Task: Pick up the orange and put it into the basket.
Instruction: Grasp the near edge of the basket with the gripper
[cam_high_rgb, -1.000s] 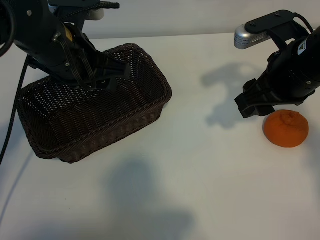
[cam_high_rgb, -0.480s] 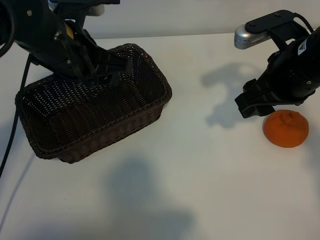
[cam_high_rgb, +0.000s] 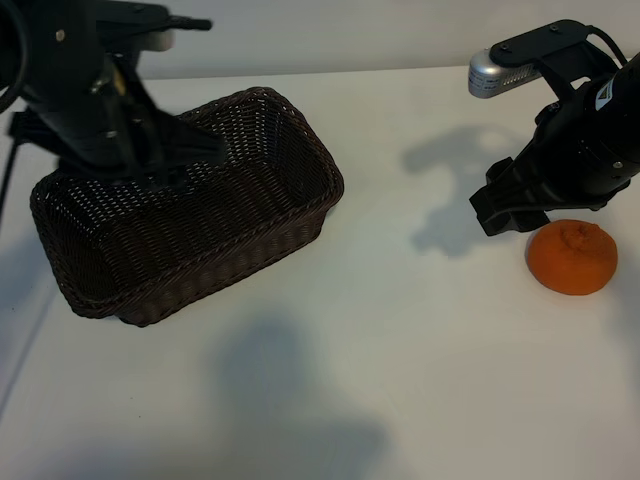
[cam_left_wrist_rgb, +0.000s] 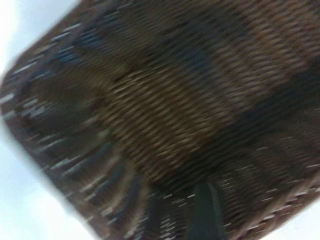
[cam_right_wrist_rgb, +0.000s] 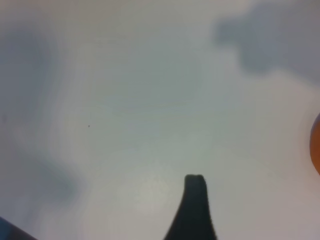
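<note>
The orange (cam_high_rgb: 572, 257) lies on the white table at the right; a sliver of the orange (cam_right_wrist_rgb: 317, 150) shows at the edge of the right wrist view. My right gripper (cam_high_rgb: 507, 210) hangs open just to the orange's left, apart from it, one finger (cam_right_wrist_rgb: 195, 210) over bare table. At the left sits the dark brown wicker basket (cam_high_rgb: 300, 215), with nothing in it. My left gripper (cam_high_rgb: 190, 150) hovers open over the basket's far side. In the left wrist view one dark finger (cam_left_wrist_rgb: 206, 215) stands above the basket's woven floor (cam_left_wrist_rgb: 165, 115), holding nothing.
White table (cam_high_rgb: 400, 340) stretches between basket and orange, with arm shadows on it. The table runs on past the basket to the left. A silver camera housing (cam_high_rgb: 492, 73) juts from the right arm.
My left arm has swung left, still over the basket's far rim. The basket, the orange and the right arm have not moved.
</note>
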